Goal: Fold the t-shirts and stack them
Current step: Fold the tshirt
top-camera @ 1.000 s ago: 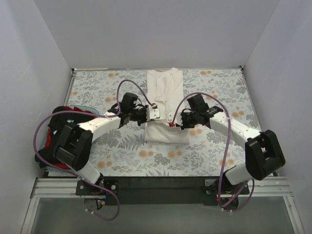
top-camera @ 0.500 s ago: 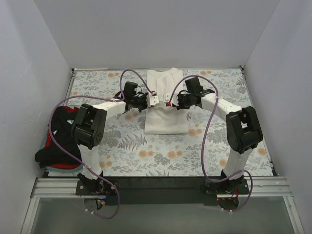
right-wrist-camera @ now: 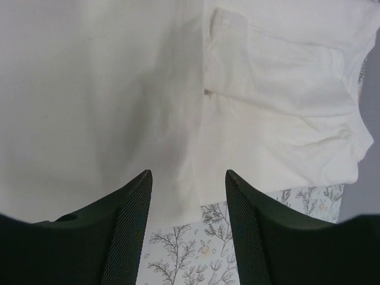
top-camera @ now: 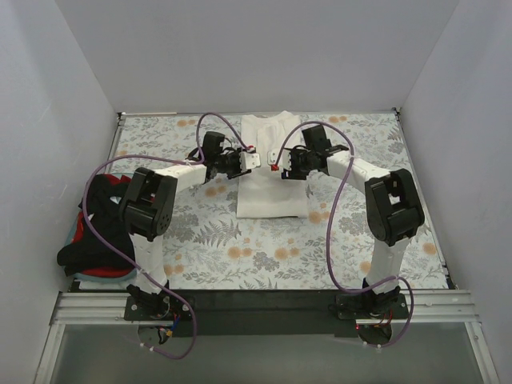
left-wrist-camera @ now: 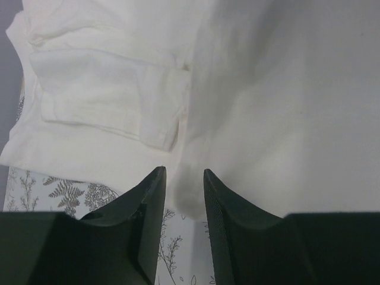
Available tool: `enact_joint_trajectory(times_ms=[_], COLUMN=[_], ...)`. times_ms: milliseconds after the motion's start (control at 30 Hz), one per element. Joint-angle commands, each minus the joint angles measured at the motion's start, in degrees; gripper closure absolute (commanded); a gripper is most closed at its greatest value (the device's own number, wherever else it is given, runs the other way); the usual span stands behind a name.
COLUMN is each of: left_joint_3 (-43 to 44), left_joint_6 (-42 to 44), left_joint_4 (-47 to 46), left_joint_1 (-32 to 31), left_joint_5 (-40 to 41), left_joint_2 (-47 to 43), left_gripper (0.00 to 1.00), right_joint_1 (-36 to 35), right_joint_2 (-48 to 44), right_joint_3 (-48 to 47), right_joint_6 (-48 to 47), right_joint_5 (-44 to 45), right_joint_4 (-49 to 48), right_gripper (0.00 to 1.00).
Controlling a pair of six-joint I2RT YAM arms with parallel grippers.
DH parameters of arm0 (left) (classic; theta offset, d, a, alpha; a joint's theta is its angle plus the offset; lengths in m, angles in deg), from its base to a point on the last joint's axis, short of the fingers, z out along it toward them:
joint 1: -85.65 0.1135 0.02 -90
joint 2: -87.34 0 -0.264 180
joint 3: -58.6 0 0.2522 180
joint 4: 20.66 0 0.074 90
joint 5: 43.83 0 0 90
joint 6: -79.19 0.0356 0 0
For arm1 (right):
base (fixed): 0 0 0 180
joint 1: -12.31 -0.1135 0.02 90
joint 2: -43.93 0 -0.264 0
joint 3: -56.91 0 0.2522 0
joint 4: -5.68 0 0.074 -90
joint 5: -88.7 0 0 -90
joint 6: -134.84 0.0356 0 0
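Far left: a crumpled heap of black, red and teal cloth t-shirts sits unfolded at the left edge of the floral grey-and-orange table cloth. From above we can't tell how many shirts are in it.

The left arm stretches from its base toward the table's middle, with a purple cable looping over it. The left gripper is at the left edge of the large off-white cloth t-shirt, about halfway along its length.

In the left wrist view the left gripper has its two black ribbed fingers a narrow gap apart, clamping nothing. The shirt's edge and the table cloth show below, through the gap. A folded-in sleeve lies flat on the shirt, up and left of the fingers.

The off-white cloth t-shirt lies mid-table toward the far wall, collar at the far end. It has its sleeves folded in and lies flat on the table cloth, well apart from the heap.

The right gripper is at the shirt's right edge, near the left one, and the two point at each other. In the right wrist view the right gripper has its black fingers spread wider, holding nothing, with shirt beneath. The other sleeve lies folded up and right of them, and table cloth peeks out past the shirt's edge.

The right arm reaches in from the right, elbow high.
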Motion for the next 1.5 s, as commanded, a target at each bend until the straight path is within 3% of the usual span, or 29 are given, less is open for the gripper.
enact_joint_trajectory(times_ms=[0,133,233,367,500,700,1167,1333,1367,1467], left_joint_3=[1.1,-0.1,-3.8,-14.0,-23.6,-29.7,-29.0,-29.3,-29.3,-28.8], left_joint_6=[-1.1,-3.5,-5.8,-7.9,-6.3,-5.8,-1.9,0.1,0.4,0.5], left_joint_4=[-2.7,-2.4,3.0,5.0,4.8,1.6,-1.4,-1.2,-0.7,-0.2], left_joint_1=[0.9,1.9,2.0,1.0,-2.0,-5.3,-7.4,-7.4,-7.4,-7.4], left_joint_5=[1.5,2.5,0.1,-2.9,-2.5,-0.1,2.0,3.5,3.6,3.7], left_joint_2=[-1.6,-5.6,-12.2,-23.4,-28.6,-28.1,-18.9,-16.8,-16.6,-17.3], left_gripper=[0.68,0.66,0.66,0.61,0.56,0.53,0.54,0.67,0.79,1.00], right_joint_1=[0.3,0.7,0.6,0.2,-1.5,-5.0,-5.4,-5.4,-5.3,-5.3], right_joint_2=[-2.0,-6.6,-12.4,-21.1,-26.0,-25.6,-16.9,-15.5,-15.5,-16.2], right_joint_3=[-3.8,-2.2,1.6,12.5,21.4,27.9,30.1,30.6,30.9,30.6], right_joint_6=[1.5,2.5,2.9,4.1,4.3,3.5,1.0,0.8,1.0,2.2], right_joint_5=[0.6,-0.1,-1.6,-5.3,-5.5,-3.0,-0.1,1.7,2.1,2.7], right_joint_4=[-4.4,-4.1,-1.3,3.8,3.9,2.4,-1.9,-3.7,-3.8,-4.1], right_gripper=[0.40,0.41,0.43,0.44,0.44,0.43,0.52,0.65,0.69,0.95])
